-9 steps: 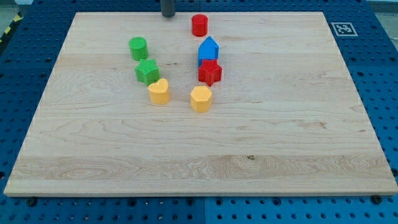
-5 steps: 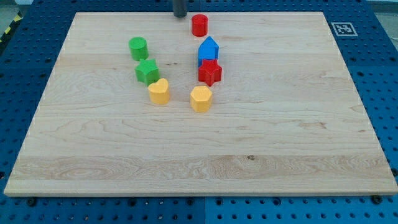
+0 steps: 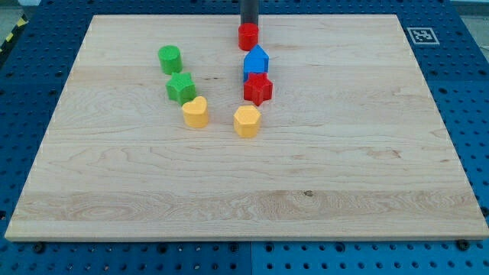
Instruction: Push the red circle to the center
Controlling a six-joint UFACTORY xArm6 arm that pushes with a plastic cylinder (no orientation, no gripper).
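The table (image 3: 367,168) is a pale wooden board on a blue pegboard (image 3: 474,99), with a small printed marker (image 3: 419,35) at its top right corner; its middle and lower parts carry no blocks. There is no gripper on this arm, so nothing is open, shut or held; the dark rod (image 3: 249,11) comes down from the view's top edge, and my tip (image 3: 248,25) sits right at the top side of the red circle (image 3: 247,37), touching it or nearly so; I cannot tell which.

The red circle lies near the table's top edge, well above the center; so, as I judge it, the push is barely begun and nearly the whole travel is left.

Its path downward is crowded: the blue house (image 3: 256,61) sits just below it, the red star (image 3: 258,88) touches the house from below, and the yellow hexagon (image 3: 247,121) is lower again; a straight push would likely drive into them. To the view's left stand the green circle (image 3: 170,59), the green star (image 3: 181,88) and the yellow heart (image 3: 195,111), apart from the red circle.
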